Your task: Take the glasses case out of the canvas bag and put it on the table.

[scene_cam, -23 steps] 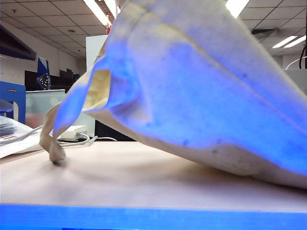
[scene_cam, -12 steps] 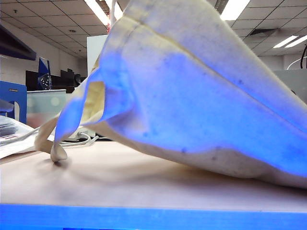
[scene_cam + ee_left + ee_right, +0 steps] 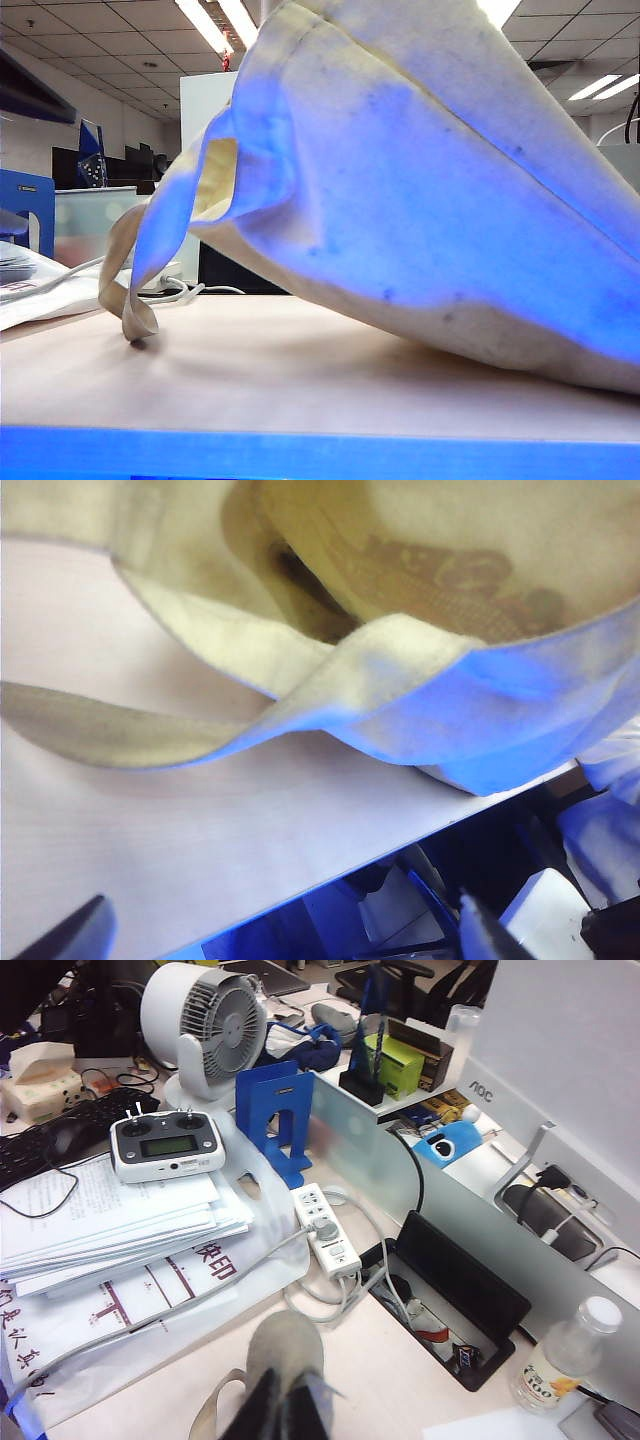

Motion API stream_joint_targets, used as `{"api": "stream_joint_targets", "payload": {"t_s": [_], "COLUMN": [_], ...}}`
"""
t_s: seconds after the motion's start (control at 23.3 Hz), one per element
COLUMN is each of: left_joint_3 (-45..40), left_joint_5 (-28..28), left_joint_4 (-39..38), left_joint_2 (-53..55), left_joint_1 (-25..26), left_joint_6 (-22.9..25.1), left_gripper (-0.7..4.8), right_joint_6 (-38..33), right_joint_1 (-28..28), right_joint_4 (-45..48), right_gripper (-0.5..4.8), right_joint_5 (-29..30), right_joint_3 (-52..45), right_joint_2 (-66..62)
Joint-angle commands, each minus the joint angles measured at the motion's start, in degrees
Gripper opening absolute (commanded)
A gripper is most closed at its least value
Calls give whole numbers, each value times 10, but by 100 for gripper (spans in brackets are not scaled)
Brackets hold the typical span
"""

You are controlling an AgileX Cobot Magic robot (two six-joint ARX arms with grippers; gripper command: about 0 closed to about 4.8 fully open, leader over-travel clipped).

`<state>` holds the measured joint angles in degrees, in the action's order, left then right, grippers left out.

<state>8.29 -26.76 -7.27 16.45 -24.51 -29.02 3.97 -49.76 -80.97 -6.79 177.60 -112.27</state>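
Note:
The canvas bag [image 3: 430,200] hangs tilted over the table [image 3: 300,380], its lower edge resting at the right. A strap loop [image 3: 130,290] dangles down to the tabletop. My right gripper [image 3: 290,1405] is shut on a fold of the bag's cloth [image 3: 285,1345], holding it up; it is out of the exterior view. My left gripper [image 3: 278,935] stands open near the table's edge, facing the bag's open mouth [image 3: 300,575], with nothing between its fingers. The glasses case is hidden.
Behind the table stand a white fan [image 3: 205,1025], a remote controller [image 3: 167,1145] on stacked papers [image 3: 110,1225], a blue bookend [image 3: 275,1120], a power strip [image 3: 325,1230] with cables, and a bottle [image 3: 560,1355]. Papers [image 3: 40,285] lie at the table's left.
The hanging bag has swung a little: its mouth and the strap loop have shifted to the right. Both grippers keep the same state.

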Motion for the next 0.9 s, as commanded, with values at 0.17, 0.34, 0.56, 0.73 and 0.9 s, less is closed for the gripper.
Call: {"api": "stream_joint_targets", "payload": {"t_s": [0.17, 0.34, 0.56, 0.73, 0.9], "left_joint_3": [2, 2, 2, 2, 2], "left_joint_5": [-5, -5, -5, -4, -4], "left_joint_4": [6, 5, 5, 5, 5], "left_joint_2": [0, 0, 0, 0, 0], "left_joint_1": [1, 1, 1, 1, 1], "left_joint_6": [-2, -5, -6, -6, -6], "left_gripper": [479, 479, 479, 479, 479], "right_joint_6": [20, 1, -7, -2, -5], "right_joint_1": [0, 0, 0, 0, 0], "right_joint_4": [15, 14, 14, 14, 14], "right_gripper": [-3, -3, -3, -3, -3], "right_joint_5": [10, 26, 27, 23, 12], "right_joint_3": [2, 2, -2, -59, -176], "right_joint_2": [-9, 18, 47, 88, 144]}}
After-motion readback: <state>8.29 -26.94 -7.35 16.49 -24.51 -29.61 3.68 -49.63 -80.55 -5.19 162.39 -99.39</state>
